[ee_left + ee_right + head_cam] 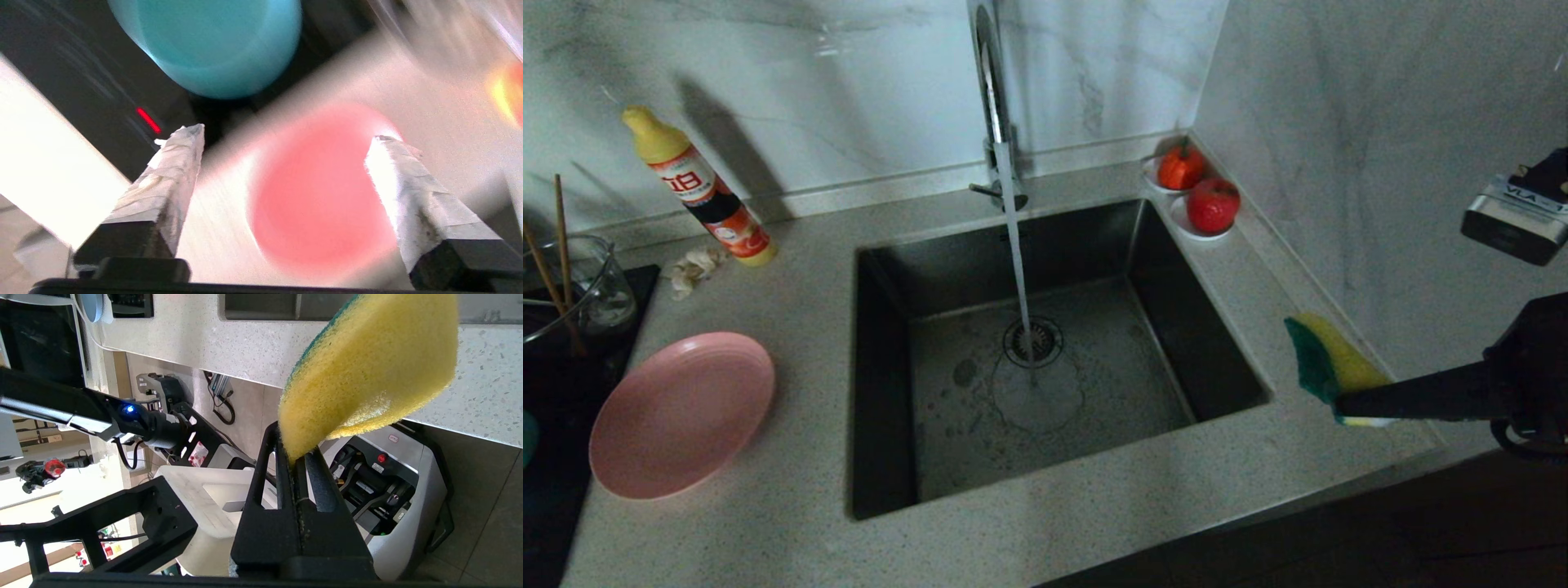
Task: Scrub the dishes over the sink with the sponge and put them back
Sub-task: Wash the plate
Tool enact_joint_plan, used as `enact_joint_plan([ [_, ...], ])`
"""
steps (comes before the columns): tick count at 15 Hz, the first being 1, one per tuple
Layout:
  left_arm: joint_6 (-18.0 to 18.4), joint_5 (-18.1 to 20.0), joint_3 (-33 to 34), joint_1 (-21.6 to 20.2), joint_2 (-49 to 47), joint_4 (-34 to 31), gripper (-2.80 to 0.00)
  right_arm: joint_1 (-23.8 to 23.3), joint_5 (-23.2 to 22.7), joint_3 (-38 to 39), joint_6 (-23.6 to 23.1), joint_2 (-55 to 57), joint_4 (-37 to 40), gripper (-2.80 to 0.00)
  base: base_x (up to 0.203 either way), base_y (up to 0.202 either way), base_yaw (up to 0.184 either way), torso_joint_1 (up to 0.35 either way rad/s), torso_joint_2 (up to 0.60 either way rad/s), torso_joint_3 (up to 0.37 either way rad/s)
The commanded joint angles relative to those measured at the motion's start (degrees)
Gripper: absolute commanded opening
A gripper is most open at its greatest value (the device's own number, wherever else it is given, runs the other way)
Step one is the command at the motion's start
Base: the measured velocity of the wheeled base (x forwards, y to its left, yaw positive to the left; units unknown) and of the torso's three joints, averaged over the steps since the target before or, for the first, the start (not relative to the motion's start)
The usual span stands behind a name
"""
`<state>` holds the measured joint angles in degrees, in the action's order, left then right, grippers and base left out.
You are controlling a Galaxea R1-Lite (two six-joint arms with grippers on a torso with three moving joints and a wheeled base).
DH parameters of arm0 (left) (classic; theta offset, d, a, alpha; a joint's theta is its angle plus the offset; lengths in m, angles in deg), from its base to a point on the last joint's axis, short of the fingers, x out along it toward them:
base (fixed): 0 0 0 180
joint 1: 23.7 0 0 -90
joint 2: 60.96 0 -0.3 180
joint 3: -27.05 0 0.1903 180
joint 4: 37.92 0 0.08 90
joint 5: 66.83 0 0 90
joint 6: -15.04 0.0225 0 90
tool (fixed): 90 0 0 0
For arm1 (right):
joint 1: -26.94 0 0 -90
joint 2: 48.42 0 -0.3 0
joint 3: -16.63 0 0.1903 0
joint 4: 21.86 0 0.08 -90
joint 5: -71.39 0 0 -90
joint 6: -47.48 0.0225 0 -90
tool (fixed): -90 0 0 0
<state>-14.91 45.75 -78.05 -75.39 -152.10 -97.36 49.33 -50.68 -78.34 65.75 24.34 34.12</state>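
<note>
Holding the palm-sized yellow sponge with the dark green scouring face [1327,365], your right gripper [295,461] hangs past the near right corner of the table [1094,523], its jaws pinched tight on one end of the sponge so the rest stands free. Judgement: it is parked there, ready to scrub once a dish comes over the basin.

Your left gripper [286,141] shows only in the left wrist view: jaws spread wide, nothing between them, hanging above the wide shallow pink plate [682,412]. No contact with the plate is visible. The plate lies flat on the table, left of the sink, well apart from the sponge. Just beyond it in that view sits the small round teal bowl [208,45] on a dark surface; the head view catches only its edge at the far left.

The square dark steel sink [1045,359] sits mid-table, water running from the tall chrome tap [995,106] onto the drain. Nothing is in the basin.

Farther back: a yellow-capped detergent bottle [698,188], what looks like some garlic [693,268], and two red fruits on white saucers [1199,192] in the corner.
</note>
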Motion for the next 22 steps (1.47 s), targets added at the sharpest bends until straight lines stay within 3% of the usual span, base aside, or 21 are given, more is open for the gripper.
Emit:
enact_joint_plan([
  [1,1.52,1.13,-0.54,5.63,4.86,-4.96,0.0,0.03,-0.18,-0.02,0.1,-0.08,0.17,-2.8,0.0,0.0,0.0,0.0,0.0,0.0],
  [4,6.75,1.04,5.9,11.43,2.23,-6.49,0.0,0.03,-0.18,-0.02,0.1,-0.08,0.17,-2.8,0.0,0.0,0.0,0.0,0.0,0.0],
  [6,10.14,0.22,7.86,12.04,-1.62,-6.4,0.0,0.03,-0.1,-0.02,0.1,0.18,0.17,-2.8,0.0,0.0,0.0,0.0,0.0,0.0],
  [12,13.6,-2.17,9.08,12.56,-9.15,-2.59,0.0,0.03,-0.1,-0.02,0.1,0.67,0.17,-2.8,0.0,0.0,0.0,0.0,0.0,0.0],
  [16,14.9,-6.7,9.21,14.13,-10.36,-1.77,0.0,-0.06,-0.1,0.06,0.1,0.62,0.17,-2.8,0.0,0.0,0.0,0.0,0.0,0.0],
  [22,14.91,-7.27,10.46,14.42,-12.01,1.38,0.0,-0.06,-0.1,1.73,0.1,0.45,-1.76,-2.8,0.0,0.0,0.0,0.0,0.0,0.0],
])
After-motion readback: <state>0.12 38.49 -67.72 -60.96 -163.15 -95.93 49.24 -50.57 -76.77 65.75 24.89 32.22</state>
